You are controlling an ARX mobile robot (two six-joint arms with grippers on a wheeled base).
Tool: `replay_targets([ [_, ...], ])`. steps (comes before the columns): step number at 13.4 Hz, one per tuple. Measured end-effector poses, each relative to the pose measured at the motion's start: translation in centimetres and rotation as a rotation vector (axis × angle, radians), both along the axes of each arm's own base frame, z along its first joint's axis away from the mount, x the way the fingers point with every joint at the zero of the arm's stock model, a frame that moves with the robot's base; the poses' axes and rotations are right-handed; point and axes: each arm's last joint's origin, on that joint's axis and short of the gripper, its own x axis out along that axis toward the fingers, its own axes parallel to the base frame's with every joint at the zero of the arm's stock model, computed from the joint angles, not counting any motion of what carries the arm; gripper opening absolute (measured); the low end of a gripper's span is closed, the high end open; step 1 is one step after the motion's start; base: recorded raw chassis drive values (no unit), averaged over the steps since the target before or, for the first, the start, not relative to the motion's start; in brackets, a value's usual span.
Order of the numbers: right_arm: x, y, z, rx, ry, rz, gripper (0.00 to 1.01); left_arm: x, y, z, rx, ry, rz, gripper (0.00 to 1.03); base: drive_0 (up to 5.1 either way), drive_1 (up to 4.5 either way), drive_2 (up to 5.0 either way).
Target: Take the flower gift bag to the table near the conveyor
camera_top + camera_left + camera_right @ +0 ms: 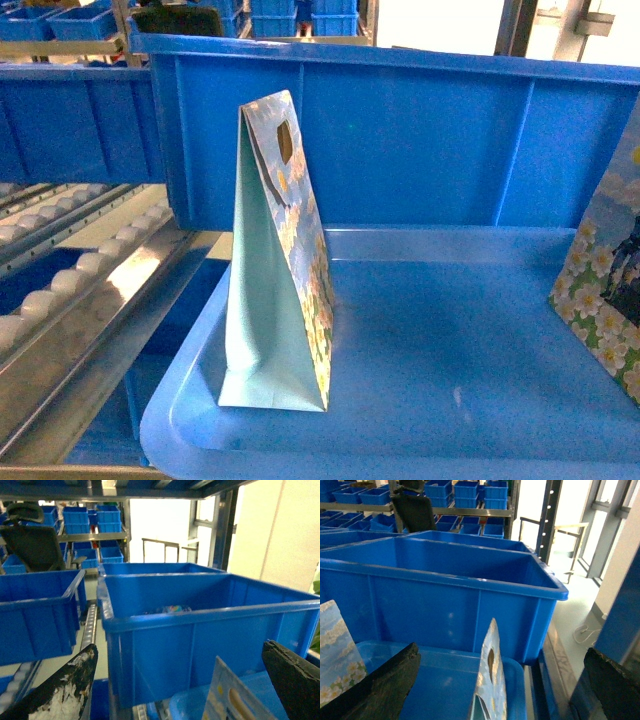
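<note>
Paper flower gift bag standing upright in a glossy blue tray.

The wedge-shaped bag shows a smooth pale mint side and a sky-blue face printed with white-yellow flowers, with an oval handle hole near its folded top. It stands on the tray's slick plastic floor, in front of a ribbed, hard-walled blue bin. The left fingers are dark, rough and scuffed white, spread wide, with the bag's top edge rising between them. The right fingers are likewise spread wide, with a second flowered bag between them, thin and edge-on. Left of the tray slopes the conveyor, steel rails carrying small white rollers.
</note>
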Motion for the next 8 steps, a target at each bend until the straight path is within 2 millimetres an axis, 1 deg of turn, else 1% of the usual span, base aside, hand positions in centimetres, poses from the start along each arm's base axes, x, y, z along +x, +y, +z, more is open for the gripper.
replay_targets([
  [1,1.2,0.8,0.0,-0.01,0.074,0.02,0.98,0.2,-0.2,0.2,0.002,0.002,-0.006,0.98,0.0,0.0,0.0],
  [3,3.0,1.3,-0.3,-0.006,0.161,0.025,0.98,0.2,-0.1,0.3,0.001,-0.002,-0.005,0.98,0.0,0.0,0.0],
  [5,3.8,1.4,-1.2,0.0,0.216,0.018,0.98,0.2,-0.1,0.2,0.001,-0.001,-0.005,0.98,0.0,0.0,0.0],
  [8,4.9,1.5,-2.2,0.01,0.248,-0.001,0.98,0.2,-0.1,0.3,0.003,-0.002,-0.005,0.98,0.0,0.0,0.0],
])
